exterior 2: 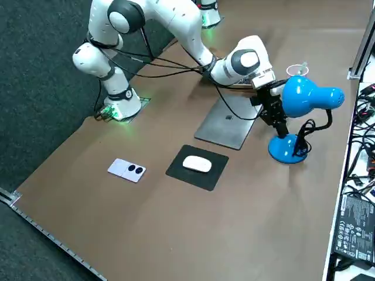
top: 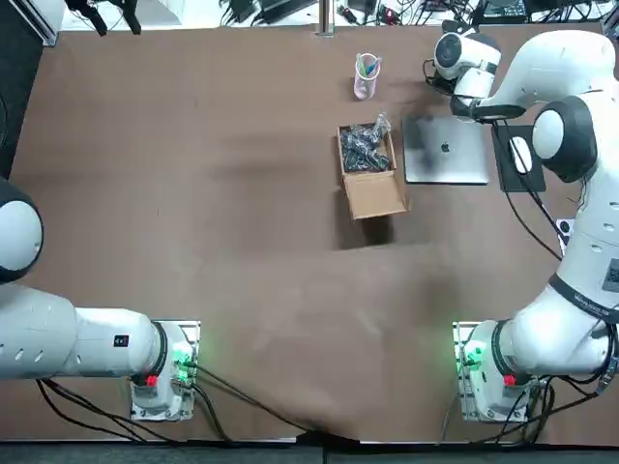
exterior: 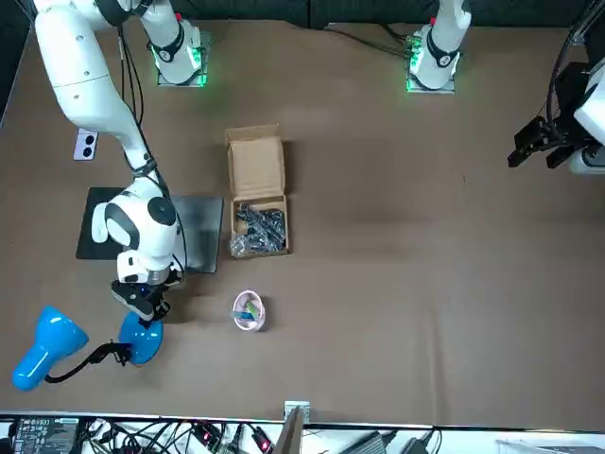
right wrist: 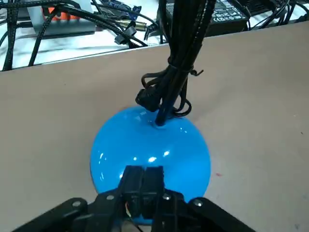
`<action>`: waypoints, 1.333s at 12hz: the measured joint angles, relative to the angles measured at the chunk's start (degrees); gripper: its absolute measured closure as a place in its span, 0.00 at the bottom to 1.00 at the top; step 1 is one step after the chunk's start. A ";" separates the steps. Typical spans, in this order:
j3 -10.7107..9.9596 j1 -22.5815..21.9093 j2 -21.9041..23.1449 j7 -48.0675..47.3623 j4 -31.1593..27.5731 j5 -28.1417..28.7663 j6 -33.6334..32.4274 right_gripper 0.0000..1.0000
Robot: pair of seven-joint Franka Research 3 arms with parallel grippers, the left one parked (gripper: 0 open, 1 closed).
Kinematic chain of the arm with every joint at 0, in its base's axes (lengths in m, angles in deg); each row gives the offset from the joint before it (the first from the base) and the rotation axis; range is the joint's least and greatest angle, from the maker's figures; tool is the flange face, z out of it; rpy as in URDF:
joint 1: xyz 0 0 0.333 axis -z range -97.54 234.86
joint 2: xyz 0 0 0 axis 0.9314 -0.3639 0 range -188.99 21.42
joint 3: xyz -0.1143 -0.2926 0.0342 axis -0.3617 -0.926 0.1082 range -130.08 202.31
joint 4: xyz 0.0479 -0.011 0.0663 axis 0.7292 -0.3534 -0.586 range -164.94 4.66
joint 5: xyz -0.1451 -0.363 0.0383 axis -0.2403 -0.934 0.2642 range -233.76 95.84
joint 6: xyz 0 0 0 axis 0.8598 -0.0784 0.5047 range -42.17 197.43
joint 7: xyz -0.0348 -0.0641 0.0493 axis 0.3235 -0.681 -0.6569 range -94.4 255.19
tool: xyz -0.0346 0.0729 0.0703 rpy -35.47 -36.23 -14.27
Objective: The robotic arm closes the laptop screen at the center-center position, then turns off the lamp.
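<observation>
I am holding the right gripper (right wrist: 143, 175) low over the lamp (exterior 2: 304, 96), jaws together with nothing between them. The base (right wrist: 111, 154) is lying straight beneath the fingertips. I cannot tell whether they are touching it or hanging just above. The cord (right wrist: 181, 53) is coming up out of the base on the side away from the fingers, and the head (exterior: 45, 345) is leaning off toward the robot's right. So I am judging the coming move to be a short push straight down, though no switch is showing in any view.

The laptop (top: 445, 150) is lying flat with its lid down, just beside the gripper on the robot's side of the lamp. I am taking that first step as done, with the lamp press now in hand.

To the laptop's left an open box (top: 372, 188) is holding a heap of small dark parts. Beyond it a cup (top: 367, 77) is holding something small and green that I cannot make out.
</observation>
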 joint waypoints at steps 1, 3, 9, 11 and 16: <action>0.00 0.01 0.00 0.00 0.00 0.00 0.02 0.98; 0.00 0.06 -0.06 0.00 0.08 0.00 0.14 0.98; 0.00 0.81 -1.11 0.00 1.73 -0.11 1.37 0.98; 0.00 0.82 -1.12 0.00 1.74 -0.11 1.40 0.98; 0.00 0.84 -1.13 0.00 1.77 -0.11 1.43 0.98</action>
